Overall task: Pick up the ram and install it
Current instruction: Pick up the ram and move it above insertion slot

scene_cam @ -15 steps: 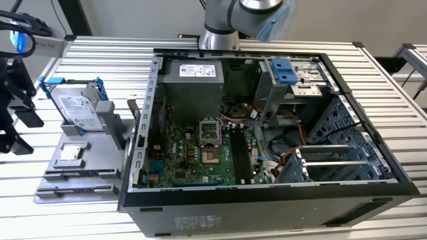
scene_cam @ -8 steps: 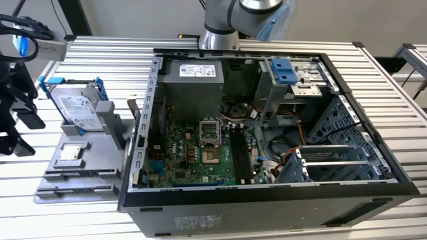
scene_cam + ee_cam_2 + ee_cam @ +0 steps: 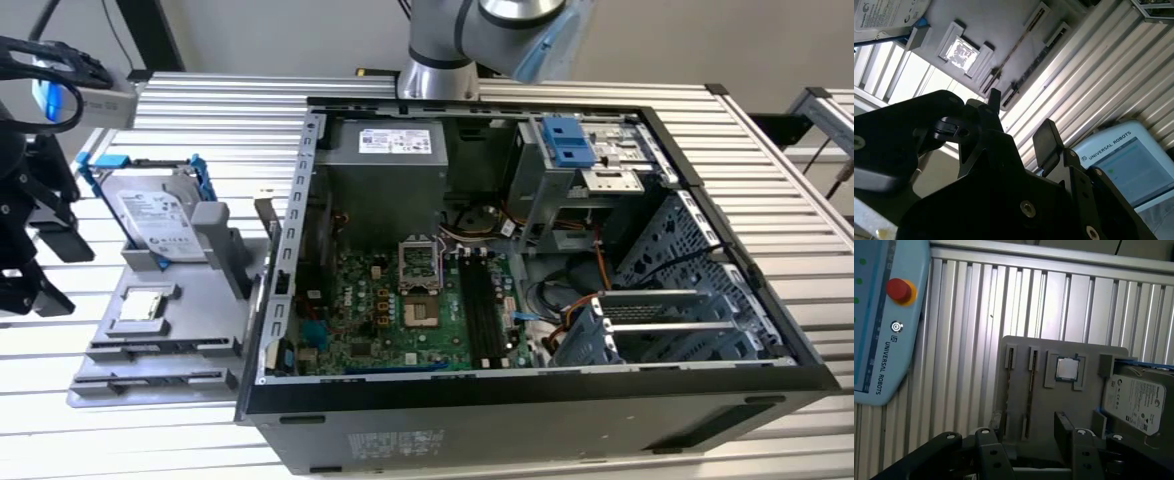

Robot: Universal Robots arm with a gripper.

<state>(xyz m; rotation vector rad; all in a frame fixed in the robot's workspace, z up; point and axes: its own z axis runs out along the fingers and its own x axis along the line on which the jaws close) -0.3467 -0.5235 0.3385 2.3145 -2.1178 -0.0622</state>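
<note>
Thin dk ram (image 3: 1030,390), on edge in gray holder (image 3: 1044,407) slot

Empty pincer (image 3: 1021,121), spread wide, nr ram (image 3: 1016,46) in gray holder (image 3: 996,20)

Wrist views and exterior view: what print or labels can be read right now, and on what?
Pendant: a brand name along its rim, not quoted here.
Hard drive label: print too small to read.
Processor: no readable marking.
Power supply label, in the exterior view: too small to read.
</note>
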